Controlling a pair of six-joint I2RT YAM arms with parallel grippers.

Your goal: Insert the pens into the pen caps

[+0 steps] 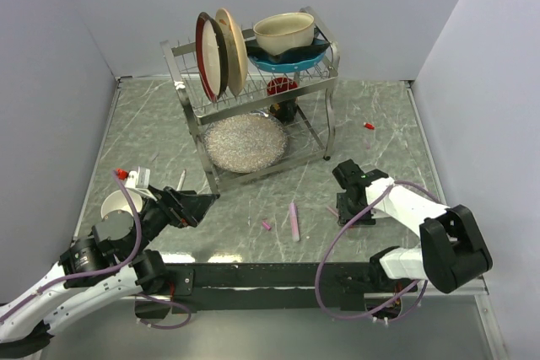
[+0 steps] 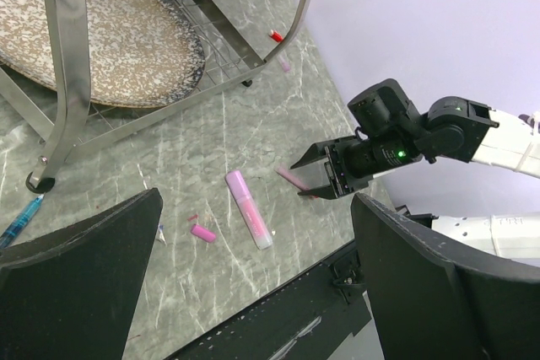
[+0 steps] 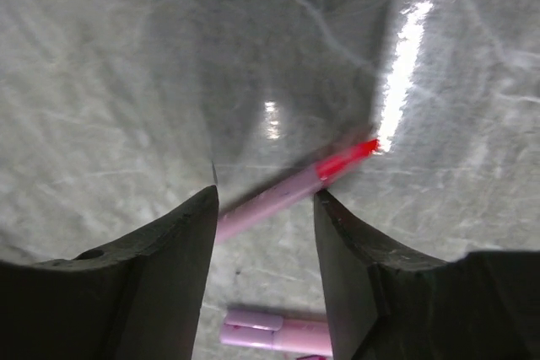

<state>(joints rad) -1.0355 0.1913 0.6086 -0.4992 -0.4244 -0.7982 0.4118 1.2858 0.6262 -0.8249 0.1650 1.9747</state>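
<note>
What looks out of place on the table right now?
A small red piece, maybe a cap, lies alone right of the dish rack, far from the pink pen and pink cap near the front edge. Nothing looks spilled or broken.

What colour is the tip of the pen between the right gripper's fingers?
Red pen tip, pale pink barrel; clearest in right wrist view.

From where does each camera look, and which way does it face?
Top external: high behind the arms, looking down on table, dish rack, left gripper, right gripper.
Left wrist: on the left arm, facing the right gripper; own fingers at bottom corners.
Right wrist: above the table, looking down; own fingers straddle the red-tipped pen.
Shared: top external and left wrist show the pink pen.
</note>
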